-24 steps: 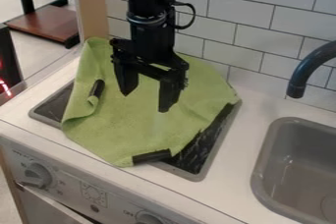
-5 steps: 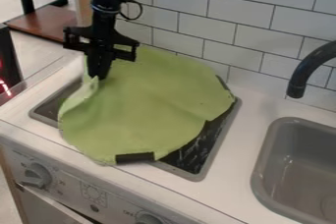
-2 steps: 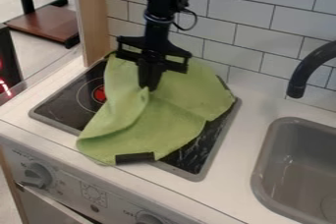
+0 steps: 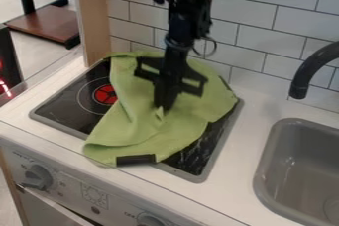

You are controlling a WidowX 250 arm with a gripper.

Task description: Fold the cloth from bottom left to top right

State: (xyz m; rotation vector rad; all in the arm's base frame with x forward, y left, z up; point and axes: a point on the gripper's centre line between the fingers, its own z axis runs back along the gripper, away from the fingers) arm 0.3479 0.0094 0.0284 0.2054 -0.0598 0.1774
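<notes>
ok so the cloth (image 4: 142, 131) was green, rumpled & sitting on the hob (image 4: 66, 106), mostly over the back and middle of it. front end lapped over the hob's grey rim onto the counter (image 4: 228, 180). left side of the hob was bare w/ a red burner mark (image 4: 104, 94) right by the cloth's edge, plus a dark strip of hob showed at front right.

arm (image 4: 185, 17) came in from the top edge, and the gripper (image 4: 163, 108) pointed down onto the middle of the cloth. jaws were narrow, tips tog., w/ a little peak of cloth pinched b/w them afaict. folds ran from that peak twd the front left, & the left part was bunched up, def not flat. the right part looked smoother. black patch (image 4: 136, 159) on the front edge, another (image 4: 226, 84) up on the back right edge.

rest of it: sink (image 4: 261, 170) to the right w/ a dark tap (image 4: 310, 71) curving in above it, tiles (image 4: 265, 22) behind, wood post (image 4: 95, 22) back left, knob (image 4: 37, 176) on the front panel at lower left & a 2nd one (image 4: 151, 219) at the bottom edge. brown board (image 4: 49, 26) was off in the bkgd, top left.
</notes>
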